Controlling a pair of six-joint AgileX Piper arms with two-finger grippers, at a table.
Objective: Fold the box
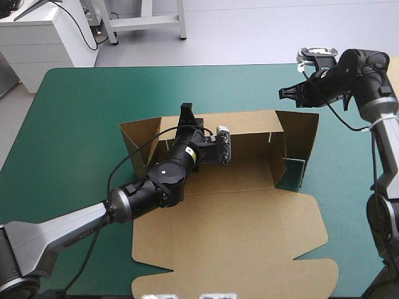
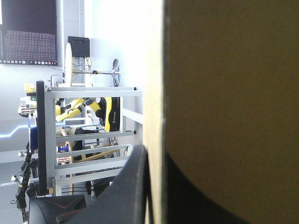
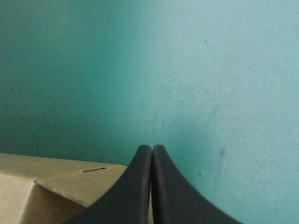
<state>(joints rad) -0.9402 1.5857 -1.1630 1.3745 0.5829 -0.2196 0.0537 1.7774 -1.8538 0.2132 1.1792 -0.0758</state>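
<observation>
Brown box (image 1: 237, 237) has walls up, lid flat; left hand (image 1: 187, 117) pinches its back wall, right hand (image 1: 284, 93) closed empty.

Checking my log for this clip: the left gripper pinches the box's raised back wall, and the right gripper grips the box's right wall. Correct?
Not quite. The right gripper grips nothing: the right wrist view shows its fingers shut empty over the teal-green cover, beside the box. The left gripper does pinch the back wall.
</observation>
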